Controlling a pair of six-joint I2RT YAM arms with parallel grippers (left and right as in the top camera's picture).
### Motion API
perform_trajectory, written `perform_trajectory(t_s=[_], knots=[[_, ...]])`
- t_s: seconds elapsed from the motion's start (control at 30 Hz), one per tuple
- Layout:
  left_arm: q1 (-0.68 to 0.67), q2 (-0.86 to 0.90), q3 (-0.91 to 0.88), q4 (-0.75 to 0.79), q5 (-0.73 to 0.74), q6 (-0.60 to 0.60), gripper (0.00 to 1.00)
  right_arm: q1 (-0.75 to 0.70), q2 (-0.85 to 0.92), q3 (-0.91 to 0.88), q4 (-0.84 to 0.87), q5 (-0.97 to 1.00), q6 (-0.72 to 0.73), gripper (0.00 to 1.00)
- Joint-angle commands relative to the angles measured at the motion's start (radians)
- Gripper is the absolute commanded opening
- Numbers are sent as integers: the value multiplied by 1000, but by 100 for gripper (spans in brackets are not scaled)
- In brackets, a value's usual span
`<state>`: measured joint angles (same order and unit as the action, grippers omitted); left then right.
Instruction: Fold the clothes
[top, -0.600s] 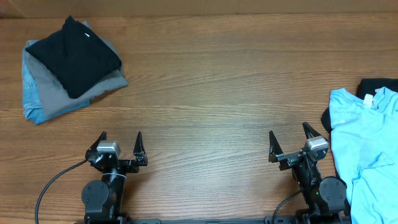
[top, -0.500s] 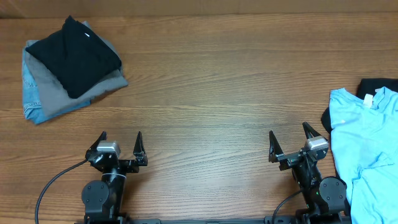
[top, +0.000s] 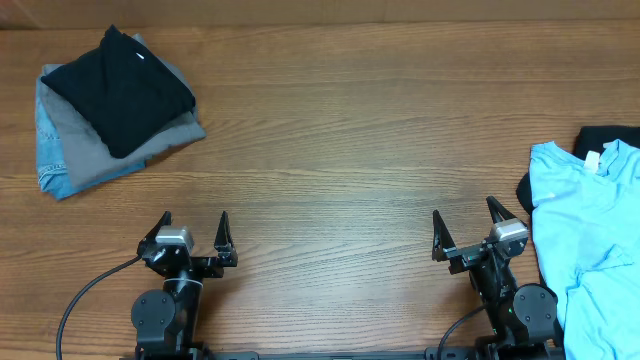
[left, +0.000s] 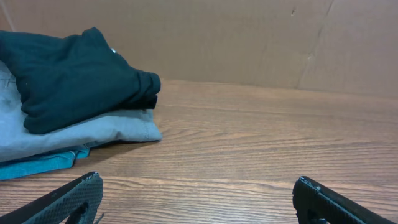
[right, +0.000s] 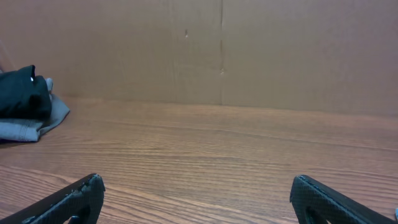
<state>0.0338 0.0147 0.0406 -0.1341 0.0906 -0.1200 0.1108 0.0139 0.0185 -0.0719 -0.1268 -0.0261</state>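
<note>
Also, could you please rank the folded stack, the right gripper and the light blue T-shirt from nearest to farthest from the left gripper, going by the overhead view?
From the left gripper:
1. the stack of folded clothes, beyond it at the far left.
2. the right gripper, across the table, along the same near edge.
3. the light blue T-shirt, at the right edge, past the right gripper.

The right gripper (right: 196, 190) stands with its two black fingers (right: 74, 199) spread wide, one in each lower corner, nothing between them. Ahead of the gripper runs the bare wooden counter (right: 211, 149). Far ahead and to the gripper's left sits a pile of folded clothes (right: 28, 115), a black garment (right: 22, 96) lying on a grey one (right: 40, 129). Beyond the gripper, a brown cardboard wall (right: 249, 50) closes the counter's far edge.
</note>
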Motion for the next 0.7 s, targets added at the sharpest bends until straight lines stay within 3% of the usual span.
perform_trajectory(t_s=[0.0, 0.17, 0.67], knots=[[-4, -10, -8, 6, -2, 9, 100, -7, -11, -11, 4, -6, -1, 100], [-4, -10, -8, 5, -161, 12, 100, -7, -11, -11, 4, -6, -1, 100], [-5, -10, -8, 0, -84, 7, 100, -7, -11, -11, 4, -5, -1, 100]])
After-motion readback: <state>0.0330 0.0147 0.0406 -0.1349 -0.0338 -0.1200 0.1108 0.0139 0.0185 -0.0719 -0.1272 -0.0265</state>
